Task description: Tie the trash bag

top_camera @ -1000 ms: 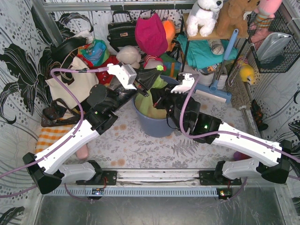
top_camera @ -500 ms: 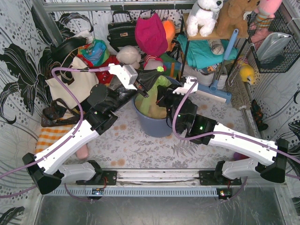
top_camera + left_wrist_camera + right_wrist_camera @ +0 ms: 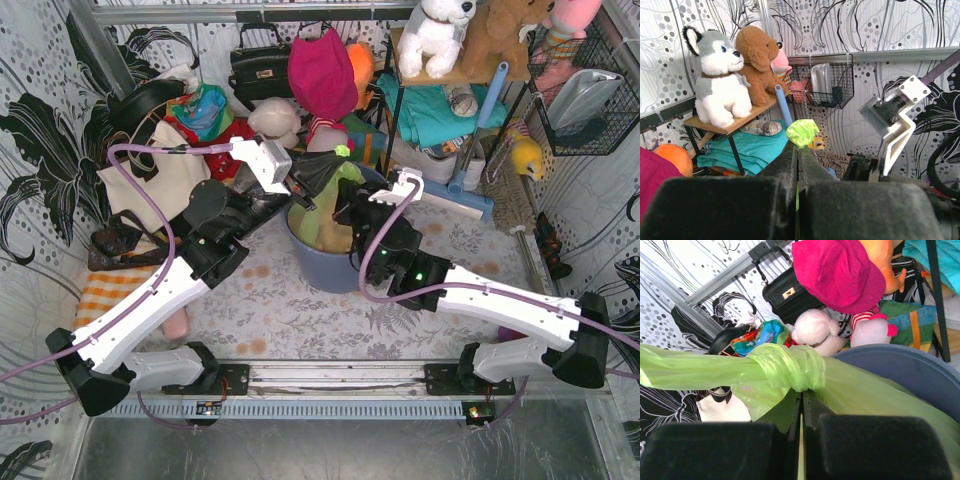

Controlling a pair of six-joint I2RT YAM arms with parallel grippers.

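Right wrist camera looks along the right gripper. Its two fingers are pressed tight together, and they pinch a fold of the trash bag between them. Just past the fingertips, almost touching them, sits a fat green knot. From the knot a twisted strand of the bag runs straight off to the left side of this view. So the strand lies sideways across the fingers, not along them.

From above, the bag sits inside the blue-grey bin in the middle of the view. The right gripper is down low at the bag's mouth, on its right side. The left gripper is higher, above the far side of the bin. Its fingers are shut tight too, and they hold the end of the strand. In the left wrist view a small green tuft pokes out past those fingertips.

So the knot is right by the right gripper and farther from the left one. The strand stretches between the two. I think the knot is made but may not be tight yet. To pull it snug, the left gripper would need to pull away along the strand. The right one would hold the bag firm by the knot.
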